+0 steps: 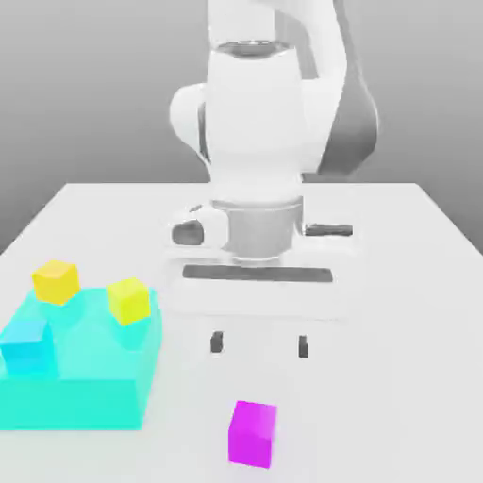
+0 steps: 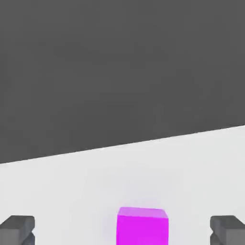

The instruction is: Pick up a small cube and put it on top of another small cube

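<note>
My gripper (image 1: 259,344) hangs above the table, fingers spread as wide as they go and holding nothing, pointing straight down. I've got them apart like that so the cube can pass between the pads without a nudge. In the hand view the fingertips (image 2: 18,229) sit at either side with the magenta cube (image 2: 142,226) centred between them but farther off, lying on the white table (image 2: 72,191), so I'm lined up across but not over it yet.

Out from the tool: in the exterior view the magenta cube (image 1: 253,433) rests alone near the table's front edge, nearer the camera than my fingers and well below them. Nothing crowds it, which makes a clean pinch on two opposite faces look easy.

Toward the front corner on the exterior view's left sits a broad cyan block (image 1: 80,377). The golden cube (image 1: 55,281) stands at its far end, my target; a paler lemon-yellow cube (image 1: 128,300) is beside it, and a small cyan cube (image 1: 25,344) closer to the front. I judge the stacking will need care: neighbours close by, little room for wide fingers.
</note>
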